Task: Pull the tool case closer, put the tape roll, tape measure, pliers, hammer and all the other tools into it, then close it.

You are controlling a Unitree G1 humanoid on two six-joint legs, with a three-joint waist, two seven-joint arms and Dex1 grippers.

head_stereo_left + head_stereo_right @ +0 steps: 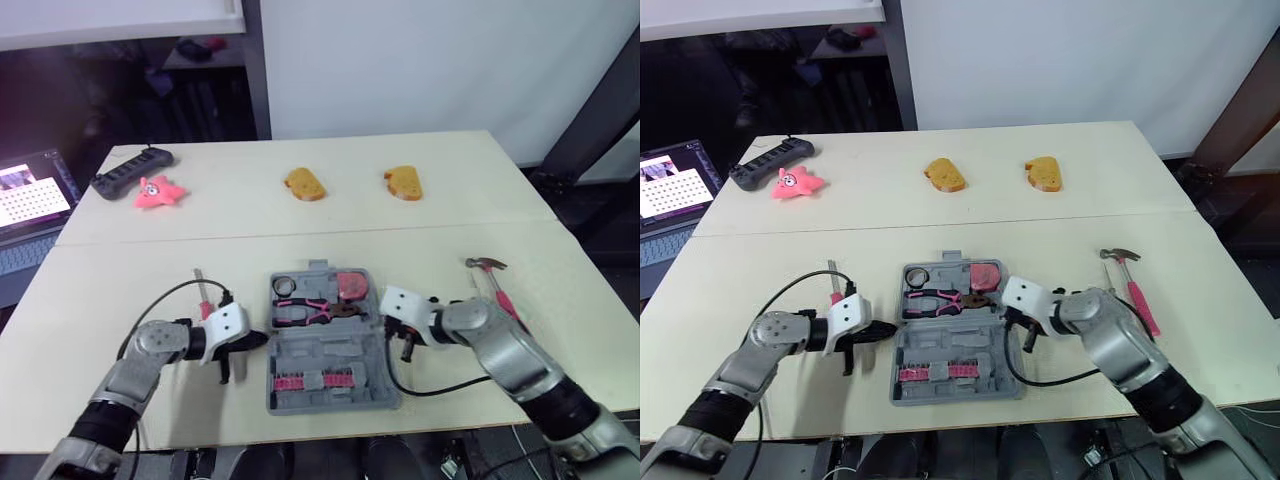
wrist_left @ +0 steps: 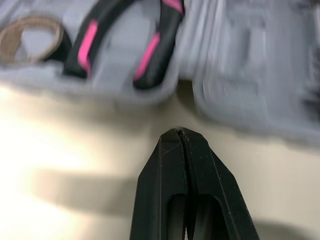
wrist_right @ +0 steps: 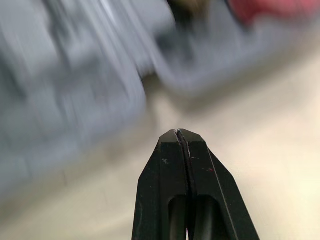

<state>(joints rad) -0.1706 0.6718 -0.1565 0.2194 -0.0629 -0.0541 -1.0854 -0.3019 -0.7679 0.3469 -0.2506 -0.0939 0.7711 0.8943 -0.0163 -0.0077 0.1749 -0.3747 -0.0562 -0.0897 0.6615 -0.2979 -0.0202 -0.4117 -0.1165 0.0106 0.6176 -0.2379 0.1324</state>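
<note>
Head view: the grey plastic tool case point(image 1: 325, 345) lies open and flat at the near middle of the pale wooden table point(image 1: 120, 290), hinge line running left to right, both halves facing up.
- The far half holds a brown ring-shaped tape roll point(image 1: 282, 283), pliers with pink-and-black handles point(image 1: 305, 313) and a red tape measure point(image 1: 351, 287).
- The near half holds a row of pink-sleeved bits point(image 1: 312, 380).
- A hammer with a pink handle and steel head point(image 1: 497, 285) lies on the table to the right of the case, apart from it.
- A slim pink-handled tool point(image 1: 203, 300) lies to the left of the case.
- The left gripper point(image 1: 262, 339) points at the case's left wall. The right gripper point(image 1: 406, 350) sits just beside the right wall.

Left wrist view: the left gripper's two black fingers point(image 2: 170, 165) are pressed together along their length with nothing between them. The tip is low over bare table, just short of the case rim, beyond which the pliers and tape roll show.

Right wrist view: the right gripper point(image 3: 178, 133) also has its fingers pressed together and empty. It is over bare table, just beside the blurred case edge. Whether it touches the case I cannot tell.
</note>
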